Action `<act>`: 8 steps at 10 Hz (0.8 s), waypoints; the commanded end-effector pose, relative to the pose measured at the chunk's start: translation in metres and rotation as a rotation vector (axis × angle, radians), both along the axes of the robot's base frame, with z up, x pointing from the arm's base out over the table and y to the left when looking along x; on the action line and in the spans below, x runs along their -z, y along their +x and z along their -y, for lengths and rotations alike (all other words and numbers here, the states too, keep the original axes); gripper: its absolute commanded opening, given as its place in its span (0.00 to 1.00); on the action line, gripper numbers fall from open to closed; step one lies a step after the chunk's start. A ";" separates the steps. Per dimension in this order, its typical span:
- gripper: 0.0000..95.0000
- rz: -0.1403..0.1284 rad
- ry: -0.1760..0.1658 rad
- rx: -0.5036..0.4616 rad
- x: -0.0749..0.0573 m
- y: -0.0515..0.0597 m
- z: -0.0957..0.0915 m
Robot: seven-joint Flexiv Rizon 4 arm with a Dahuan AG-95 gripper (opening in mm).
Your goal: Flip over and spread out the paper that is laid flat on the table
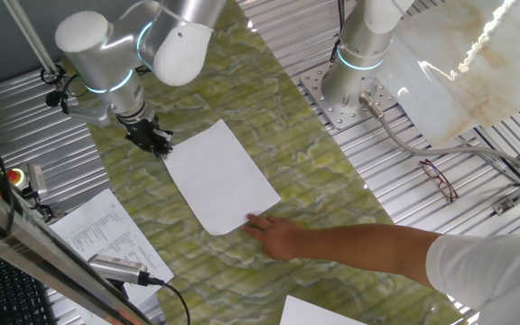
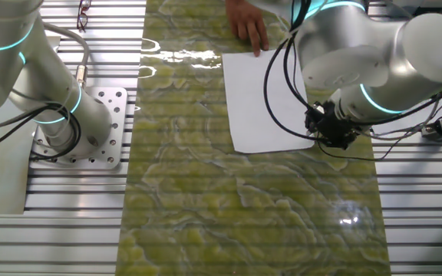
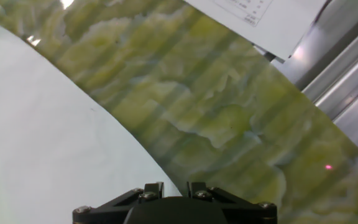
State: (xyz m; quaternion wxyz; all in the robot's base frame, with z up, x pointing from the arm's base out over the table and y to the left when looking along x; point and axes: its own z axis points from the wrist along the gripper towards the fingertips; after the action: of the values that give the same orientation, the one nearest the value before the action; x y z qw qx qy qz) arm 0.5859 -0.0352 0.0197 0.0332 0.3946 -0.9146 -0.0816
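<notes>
The paper (image 1: 222, 177) lies flat on the green-yellow surface (image 1: 328, 185), roughly midway along it, with no corner visibly lifted in either fixed view. The end effector (image 1: 153, 140) sits low at one corner of the sheet, at or just beside its edge; whether it touches the paper cannot be told. A person's hand (image 1: 276, 233) presses the middle of the opposite edge, fingers resting on the sheet. Judged from this, the flip has not happened: the sheet must be gripped, raised, turned over and smoothed out, so nearly all the work is left.

The fingers are slightly apart; the fixed views show only a dark cluster, but the hand view shows both black fingers, a narrow gap between them.

The paper is thin, matte, plain white and rectangular, and it looks limp and likely to sag when lifted. The surface is glossy, marbled and faintly ribbed, catching glare at its far end. Ribbed silver metal (image 2: 60, 230) borders it. A printed sheet (image 1: 97, 236) lies off to the side on the metal.
</notes>
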 end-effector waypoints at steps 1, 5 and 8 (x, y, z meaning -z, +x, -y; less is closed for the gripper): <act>0.20 -0.004 0.026 -0.013 0.005 -0.001 -0.001; 0.00 -0.045 0.067 -0.002 0.007 -0.008 0.001; 0.00 -0.085 0.057 0.088 -0.009 -0.015 -0.005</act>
State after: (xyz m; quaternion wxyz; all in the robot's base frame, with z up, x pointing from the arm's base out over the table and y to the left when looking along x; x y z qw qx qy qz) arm 0.5727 -0.0316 0.0249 0.0441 0.3640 -0.9201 -0.1376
